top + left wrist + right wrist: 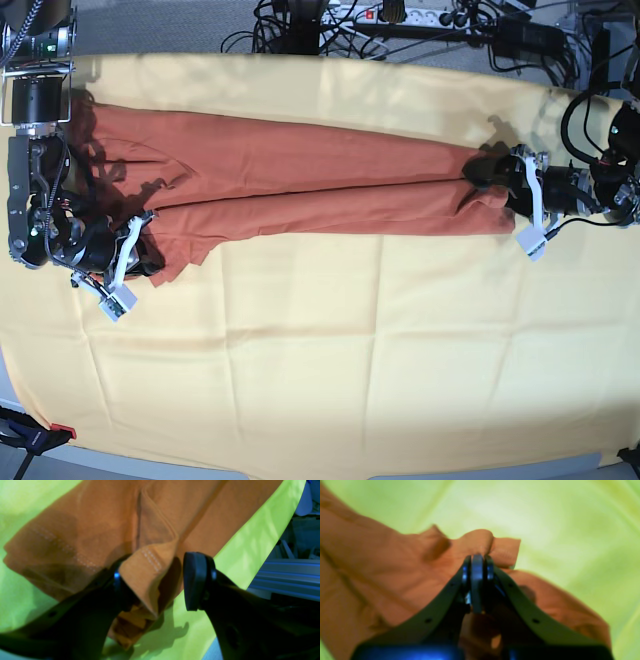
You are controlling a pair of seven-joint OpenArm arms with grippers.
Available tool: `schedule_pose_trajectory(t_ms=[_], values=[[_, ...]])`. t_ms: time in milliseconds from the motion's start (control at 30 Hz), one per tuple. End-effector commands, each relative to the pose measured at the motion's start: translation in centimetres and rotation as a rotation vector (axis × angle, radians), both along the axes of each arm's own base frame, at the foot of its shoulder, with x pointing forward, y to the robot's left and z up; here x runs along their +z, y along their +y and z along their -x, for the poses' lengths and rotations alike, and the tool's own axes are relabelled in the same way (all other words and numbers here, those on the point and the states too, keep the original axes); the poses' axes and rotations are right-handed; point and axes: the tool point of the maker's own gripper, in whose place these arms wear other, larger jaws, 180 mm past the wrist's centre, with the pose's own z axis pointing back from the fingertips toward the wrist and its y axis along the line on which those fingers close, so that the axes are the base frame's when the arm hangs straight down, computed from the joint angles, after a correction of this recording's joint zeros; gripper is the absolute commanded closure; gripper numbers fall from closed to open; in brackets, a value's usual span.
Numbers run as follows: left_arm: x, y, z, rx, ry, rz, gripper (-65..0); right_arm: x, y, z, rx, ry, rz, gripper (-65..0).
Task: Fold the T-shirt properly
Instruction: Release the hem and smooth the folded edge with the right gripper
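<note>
**A:** Quick status. Where's your T-shirt (300,185)?

**B:** Lying on the pale yellow cloth (350,370), far half of the table. You've got it narrowed into a long band running left to right, sides already folded in lengthwise. One long crease runs down the middle in the base view.

**A:** So first folds done?

**B:** Looks like it, by how it lies. The left end is messy though: bunched, with a ragged corner sticking out toward the near side. The right end is tidier.

**A:** Your right gripper (477,557)?

**B:** That's the one at the left of the base view. Jaws pressed together, pinching a wad of T-shirt fabric at that messy left end. The wrist view shows cloth puckered right at the tips.

**A:** Left gripper (152,580)?

**B:** At the right end of the band. Fingers spread apart, straddling a folded hem corner. One pad touches the fabric; the other pad (193,580) stands clear of it. Not clamped yet.

**A:** What's left?

**B:** My read: you need the left one to close on its corner, then the crosswise folds, bringing one end over toward the other. The band's at full length, so no crosswise fold yet. Call it roughly halfway. You'd also want that bunched end smoothed, or the final fold comes out lumpy.
</note>
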Motion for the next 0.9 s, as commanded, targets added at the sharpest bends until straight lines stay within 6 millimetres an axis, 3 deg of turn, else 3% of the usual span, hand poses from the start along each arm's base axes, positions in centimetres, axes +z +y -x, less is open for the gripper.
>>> schedule_pose_trajectory(t_ms=[0,167,400,600,867], values=[[0.4,0.8,-0.1,-0.010,-0.012,-0.030,-32.3,2.6,0.1,-0.9,0.015,-0.060,-0.020,0.0],[0.4,0.8,-0.2,-0.010,-0.012,-0.029,-32.3,3.9,1.1,1.9,0.100,-0.063,-0.008,0.0],[0.7,0.8,-0.6,-0.010,-0.025,-0.030,-32.3,2.7,1.3,6.7,0.184,-0.008,0.069,0.0],[0.8,1.0,-0.6,-0.009,-0.025,-0.036,-32.3,1.6,-0.4,10.0,0.231,0.059,0.167,0.0],[0.9,1.1,-0.7,-0.008,-0.028,-0.038,-32.3,-0.6,-2.9,11.9,0.224,0.128,0.285,0.0]])
